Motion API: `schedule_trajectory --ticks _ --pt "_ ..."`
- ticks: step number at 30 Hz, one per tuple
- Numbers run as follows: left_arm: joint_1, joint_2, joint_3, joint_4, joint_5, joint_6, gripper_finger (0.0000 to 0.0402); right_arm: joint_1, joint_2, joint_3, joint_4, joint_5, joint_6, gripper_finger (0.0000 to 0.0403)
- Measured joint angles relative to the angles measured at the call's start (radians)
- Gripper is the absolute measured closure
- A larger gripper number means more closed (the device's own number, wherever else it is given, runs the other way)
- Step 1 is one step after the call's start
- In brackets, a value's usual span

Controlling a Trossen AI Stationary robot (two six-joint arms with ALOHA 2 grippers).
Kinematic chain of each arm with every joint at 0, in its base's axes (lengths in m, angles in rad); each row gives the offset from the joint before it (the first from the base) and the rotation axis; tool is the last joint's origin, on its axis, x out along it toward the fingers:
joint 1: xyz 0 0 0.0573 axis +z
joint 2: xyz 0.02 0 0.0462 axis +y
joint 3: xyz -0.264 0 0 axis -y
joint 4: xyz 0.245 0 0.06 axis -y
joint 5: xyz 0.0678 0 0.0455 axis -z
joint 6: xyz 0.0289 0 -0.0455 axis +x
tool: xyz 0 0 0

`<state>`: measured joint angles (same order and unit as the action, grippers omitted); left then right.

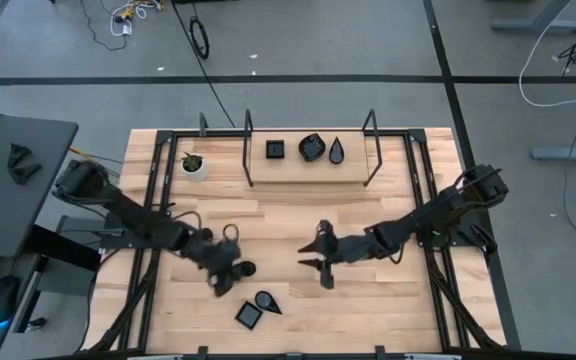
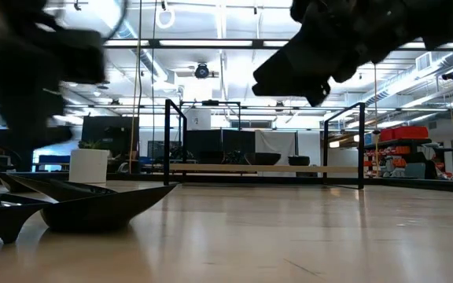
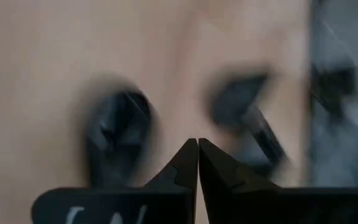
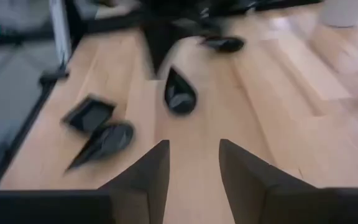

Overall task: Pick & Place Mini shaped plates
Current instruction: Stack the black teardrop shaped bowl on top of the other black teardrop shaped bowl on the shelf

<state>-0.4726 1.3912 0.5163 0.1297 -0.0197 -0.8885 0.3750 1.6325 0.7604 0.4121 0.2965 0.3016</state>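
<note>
Totalling seven mini shaped plates (image 1: 249, 316)

Robotics lab; ceiling strip lights (image 2: 234, 43); floor cables (image 1: 200, 38).

grey floor (image 1: 318, 40) (cables), ceiling strip lights (image 2: 211, 42)

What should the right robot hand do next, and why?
Probably glide toward the teardrop plate lying loose on the table ahead. The right gripper is open with nothing between its fingers, so it looks ready to grab.
</note>
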Motion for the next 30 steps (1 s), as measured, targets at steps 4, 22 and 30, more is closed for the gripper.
schedule_trajectory --ticks 4,22,30 --pt "-0.116 -0.042 0.0 -0.055 0.096 -0.154 0.0384 0.001 0.0 -0.088 0.19 0.061 0.037 0.0266" --pt "-0.105 0.026 -0.002 -0.266 -0.511 -0.34 0.0384 -0.053 0.0 -0.115 0.255 0.062 0.013 0.0266" --pt "-0.018 0.019 -0.001 -0.217 -0.461 -0.15 0.0384 -0.06 0.0 -0.115 0.255 0.062 0.024 0.0266"
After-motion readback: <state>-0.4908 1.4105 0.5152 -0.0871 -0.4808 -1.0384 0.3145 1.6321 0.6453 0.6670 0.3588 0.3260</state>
